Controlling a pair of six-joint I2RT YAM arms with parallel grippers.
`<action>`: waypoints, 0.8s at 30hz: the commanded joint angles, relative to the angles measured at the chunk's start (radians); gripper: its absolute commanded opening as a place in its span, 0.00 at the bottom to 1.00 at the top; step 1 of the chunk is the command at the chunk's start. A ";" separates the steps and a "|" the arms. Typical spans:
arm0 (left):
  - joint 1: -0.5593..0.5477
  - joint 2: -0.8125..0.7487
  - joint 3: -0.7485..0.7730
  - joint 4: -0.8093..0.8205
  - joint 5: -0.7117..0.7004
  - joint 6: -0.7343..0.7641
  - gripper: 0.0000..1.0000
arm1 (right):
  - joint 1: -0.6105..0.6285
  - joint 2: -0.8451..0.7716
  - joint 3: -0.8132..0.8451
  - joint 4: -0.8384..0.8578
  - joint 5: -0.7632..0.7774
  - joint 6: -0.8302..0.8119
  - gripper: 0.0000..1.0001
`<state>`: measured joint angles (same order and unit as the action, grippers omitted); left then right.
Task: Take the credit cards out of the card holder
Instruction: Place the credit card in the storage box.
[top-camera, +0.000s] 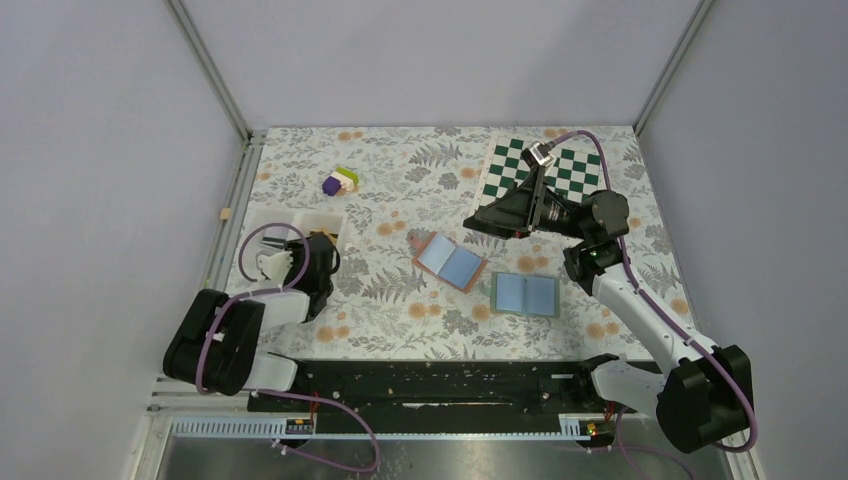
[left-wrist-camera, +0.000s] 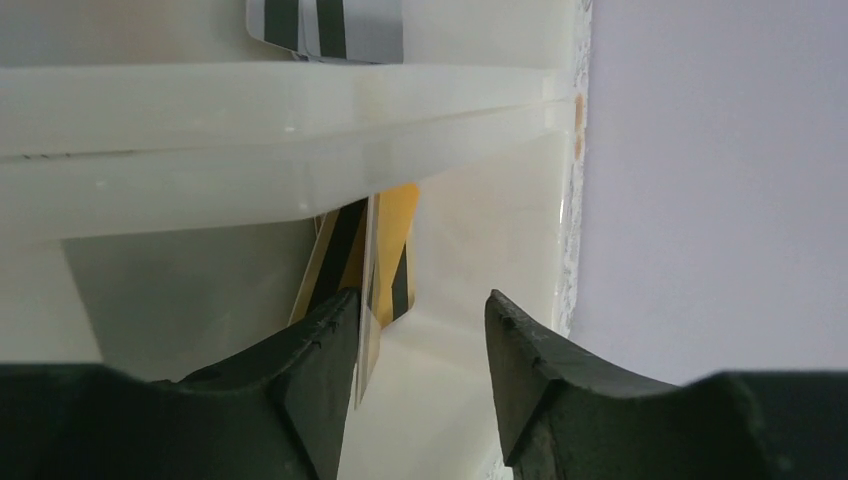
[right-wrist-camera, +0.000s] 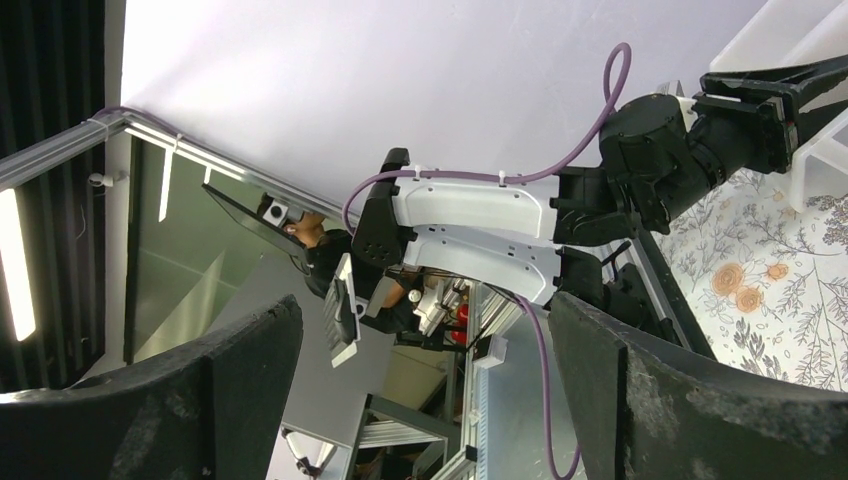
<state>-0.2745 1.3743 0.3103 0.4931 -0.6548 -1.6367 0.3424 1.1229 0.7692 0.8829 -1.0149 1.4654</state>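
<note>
Left wrist view: the yellow-orange credit cards (left-wrist-camera: 392, 245), thin flat rectangles with a dark stripe, at least two overlapped, stand inside a white translucent plastic bin (left-wrist-camera: 250, 120). They lie just beside one finger of the left gripper (left-wrist-camera: 420, 335). The jaws are apart and clamp nothing. I cannot tell whether that finger touches the cards. Beyond the bin's divider wall, a grey card with dark stripes (left-wrist-camera: 325, 25) lies in a second compartment.

Top external view: the bin sits at the left of the floral-patterned table (top-camera: 400, 190). Two card holders lie open well apart from it, mid-table: a pink-edged holder with blue pages (top-camera: 450, 262) and a green-edged holder with blue pages (top-camera: 525, 294).

Right wrist view: the right gripper (right-wrist-camera: 425, 385) is raised clear of the table, jaws apart, nothing between them.

Progress, as judged: several cards are already out and in the bin. Whether any cards are left in the holder pockets cannot be read at this scale, so completion is unconfirmed.

Orientation: the yellow-orange cards stand on edge, seen nearly edge-on. Their long axis runs from the fingers toward the divider wall, leaning slightly, and the stripes run along that axis.
</note>
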 joint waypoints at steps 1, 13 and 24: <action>-0.002 -0.063 0.099 -0.179 0.033 0.030 0.51 | -0.006 -0.013 0.037 0.030 -0.025 -0.007 0.99; -0.003 -0.195 0.185 -0.585 -0.007 0.002 0.68 | -0.007 -0.044 0.038 0.024 -0.012 0.006 0.99; 0.017 -0.077 0.203 -0.436 0.005 0.111 0.79 | -0.007 -0.069 0.043 -0.028 -0.011 -0.023 0.99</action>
<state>-0.2687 1.2545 0.4984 -0.0467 -0.6376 -1.5963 0.3401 1.0771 0.7696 0.8581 -1.0138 1.4673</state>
